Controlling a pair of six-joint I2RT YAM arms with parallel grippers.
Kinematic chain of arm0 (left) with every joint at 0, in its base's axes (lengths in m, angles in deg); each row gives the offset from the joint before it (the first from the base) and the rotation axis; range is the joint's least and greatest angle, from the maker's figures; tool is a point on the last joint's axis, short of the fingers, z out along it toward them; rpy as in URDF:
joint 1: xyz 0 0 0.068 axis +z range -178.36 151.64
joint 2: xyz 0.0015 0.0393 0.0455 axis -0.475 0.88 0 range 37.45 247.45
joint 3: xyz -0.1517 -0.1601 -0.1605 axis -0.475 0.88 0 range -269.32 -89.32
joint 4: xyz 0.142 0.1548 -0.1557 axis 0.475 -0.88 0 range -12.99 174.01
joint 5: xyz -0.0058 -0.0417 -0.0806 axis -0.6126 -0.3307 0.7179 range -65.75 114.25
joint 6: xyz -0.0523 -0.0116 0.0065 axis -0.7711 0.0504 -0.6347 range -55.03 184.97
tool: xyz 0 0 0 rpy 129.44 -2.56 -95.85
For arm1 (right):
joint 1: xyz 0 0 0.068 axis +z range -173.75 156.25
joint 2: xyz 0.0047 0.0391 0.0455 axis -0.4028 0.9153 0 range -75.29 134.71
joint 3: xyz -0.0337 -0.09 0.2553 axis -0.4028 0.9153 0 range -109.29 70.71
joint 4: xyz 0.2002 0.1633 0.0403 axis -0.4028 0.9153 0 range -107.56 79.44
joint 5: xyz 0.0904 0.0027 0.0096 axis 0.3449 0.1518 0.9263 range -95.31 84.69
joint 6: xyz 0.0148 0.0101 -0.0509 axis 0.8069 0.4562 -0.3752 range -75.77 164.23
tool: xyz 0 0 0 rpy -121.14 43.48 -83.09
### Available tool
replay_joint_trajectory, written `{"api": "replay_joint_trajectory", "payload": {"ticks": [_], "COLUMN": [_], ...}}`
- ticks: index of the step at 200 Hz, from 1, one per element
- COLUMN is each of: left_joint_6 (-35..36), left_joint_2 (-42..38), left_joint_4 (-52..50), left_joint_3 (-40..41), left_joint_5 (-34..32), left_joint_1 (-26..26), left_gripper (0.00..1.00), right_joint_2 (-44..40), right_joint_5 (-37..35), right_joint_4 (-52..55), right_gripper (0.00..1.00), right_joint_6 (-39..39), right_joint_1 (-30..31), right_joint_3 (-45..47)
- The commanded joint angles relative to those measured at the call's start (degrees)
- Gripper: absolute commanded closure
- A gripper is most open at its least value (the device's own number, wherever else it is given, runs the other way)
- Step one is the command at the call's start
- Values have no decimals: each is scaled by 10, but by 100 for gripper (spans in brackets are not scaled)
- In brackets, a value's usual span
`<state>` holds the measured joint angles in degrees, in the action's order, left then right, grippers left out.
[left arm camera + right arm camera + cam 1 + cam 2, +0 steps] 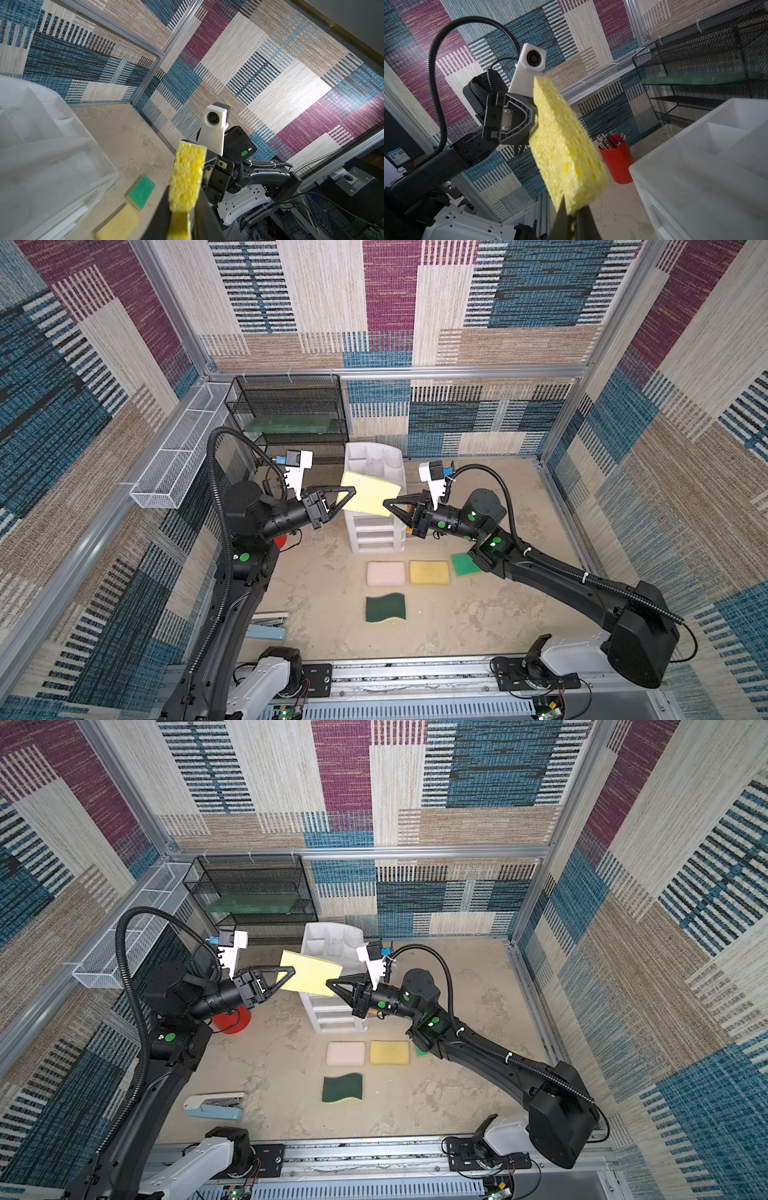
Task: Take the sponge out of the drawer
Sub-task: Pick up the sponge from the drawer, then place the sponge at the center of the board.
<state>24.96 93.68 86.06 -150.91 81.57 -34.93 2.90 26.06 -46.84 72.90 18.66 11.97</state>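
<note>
Right pincer (385, 504) clamps sponge (370, 493) tight; left pincer (351, 492) straddles its other edge, grip unclear; the held sponge hides part of the drawer (376, 537)

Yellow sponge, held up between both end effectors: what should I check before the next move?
1. Grip: right end effector shut on the yellow sponge: ok.
2. Let-go: left end effector open: cannot tell; it sits around the sponge's other end.
3. Sponge out of the drawer chest: ok, in the air above it.
4. Set-down room: ok, bare table between the pink sponge and the left arm.
5. Drawers shut: ok.
</note>
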Motion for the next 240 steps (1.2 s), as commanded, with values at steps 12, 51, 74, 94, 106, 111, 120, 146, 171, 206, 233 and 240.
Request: {"api": "replay_joint_trajectory", "payload": {"ticks": [12, 51, 74, 94, 106, 111, 120, 146, 171, 206, 233, 240], "left_joint_6": [45, 38, 40, 45, 45, 44, 43, 47, 45, 46, 48, 48], "left_joint_2": [-4, -6, -9, -7, -5, -5, -3, -4, -3, -2, -4, -6], "left_joint_4": [-56, -56, -65, -72, -75, -75, -76, -81, -79, -80, -85, -86], "left_joint_3": [-11, -11, -10, -11, -12, -12, -12, -12, -11, -10, -12, -13], "left_joint_5": [-26, -39, -54, -61, -62, -63, -64, -71, -70, -71, -74, -75], "left_joint_1": [1, 14, 20, 21, 23, 23, 24, 24, 24, 25, 24, 25], "left_gripper": [0, 0, 0, 0, 0, 0, 0, 0, 0, 0, 0, 0], "right_joint_2": [-21, -105, -177, -230, -256, -264, -281, -317, -354, -371, -356, -350], "right_joint_5": [-35, -87, -118, -158, -163, -166, -168, -158, -144, -111, -100, -101], "right_joint_4": [100, 260, 305, 371, 402, 413, 431, 509, 565, 620, 655, 657], "right_gripper": [100, 100, 100, 100, 100, 100, 100, 100, 100, 100, 100, 100], "right_joint_6": [-47, -94, -72, -54, -47, -44, -36, -13, 6, 16, 22, 22], "right_joint_1": [-1, -21, -37, -42, -43, -43, -43, -43, -43, -37, -20, -15], "right_joint_3": [-23, 25, 77, 108, 130, 139, 157, 190, 214, 246, 270, 277]}}
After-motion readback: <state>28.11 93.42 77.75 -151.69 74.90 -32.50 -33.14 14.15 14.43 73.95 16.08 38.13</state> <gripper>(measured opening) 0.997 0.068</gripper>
